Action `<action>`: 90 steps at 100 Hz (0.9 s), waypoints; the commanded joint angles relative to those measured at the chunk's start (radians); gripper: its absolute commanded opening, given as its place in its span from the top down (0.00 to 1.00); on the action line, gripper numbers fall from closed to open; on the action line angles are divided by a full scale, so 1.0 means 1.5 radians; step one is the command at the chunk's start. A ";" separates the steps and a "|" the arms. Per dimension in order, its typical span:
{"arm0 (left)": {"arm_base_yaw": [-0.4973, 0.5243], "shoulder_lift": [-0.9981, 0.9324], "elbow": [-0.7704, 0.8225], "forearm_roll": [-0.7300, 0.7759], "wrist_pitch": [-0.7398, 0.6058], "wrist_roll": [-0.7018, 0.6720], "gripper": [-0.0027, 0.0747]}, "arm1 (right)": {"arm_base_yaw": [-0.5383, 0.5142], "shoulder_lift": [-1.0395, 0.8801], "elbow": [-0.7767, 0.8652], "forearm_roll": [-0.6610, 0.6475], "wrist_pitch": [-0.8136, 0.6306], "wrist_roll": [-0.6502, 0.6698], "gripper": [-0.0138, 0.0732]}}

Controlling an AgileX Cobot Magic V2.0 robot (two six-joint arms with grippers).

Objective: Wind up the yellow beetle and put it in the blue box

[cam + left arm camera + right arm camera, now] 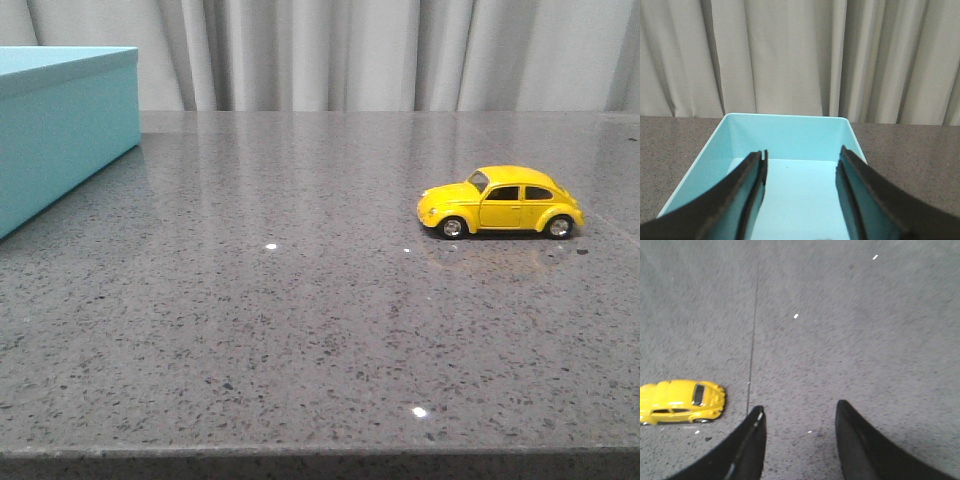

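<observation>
The yellow beetle (500, 202) stands on its wheels on the grey table at the right, nose pointing left. It also shows in the right wrist view (681, 401), beside and apart from my right gripper (799, 410), which is open and empty above bare table. The blue box (62, 125) stands at the far left, open-topped. My left gripper (801, 156) is open and empty, held over the box's empty inside (790, 135). Neither gripper shows in the front view.
The speckled grey table (300, 300) runs to a front edge near the bottom of the front view. A thin seam line (753, 330) crosses the table near the car. Pale curtains (380, 50) hang behind the table.
</observation>
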 commanded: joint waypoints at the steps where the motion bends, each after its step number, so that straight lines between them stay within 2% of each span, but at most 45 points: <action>1: -0.004 0.008 -0.023 -0.008 -0.053 -0.003 0.56 | 0.023 0.062 -0.064 0.009 -0.006 -0.004 0.44; 25: -0.004 0.008 -0.023 -0.008 -0.053 -0.003 0.56 | 0.110 0.225 -0.186 0.045 0.066 -0.003 0.43; 33: -0.004 0.008 -0.023 -0.008 -0.053 -0.003 0.56 | 0.139 0.278 -0.225 0.051 0.095 0.000 0.39; 43: -0.004 0.008 -0.023 -0.008 -0.053 -0.003 0.56 | 0.176 0.347 -0.281 0.051 0.135 0.034 0.33; 55: -0.004 0.008 -0.023 -0.008 -0.053 -0.003 0.56 | 0.217 0.413 -0.339 0.051 0.172 0.077 0.33; 90: -0.004 0.008 -0.023 -0.008 -0.053 -0.003 0.56 | 0.251 0.552 -0.461 0.021 0.272 0.194 0.33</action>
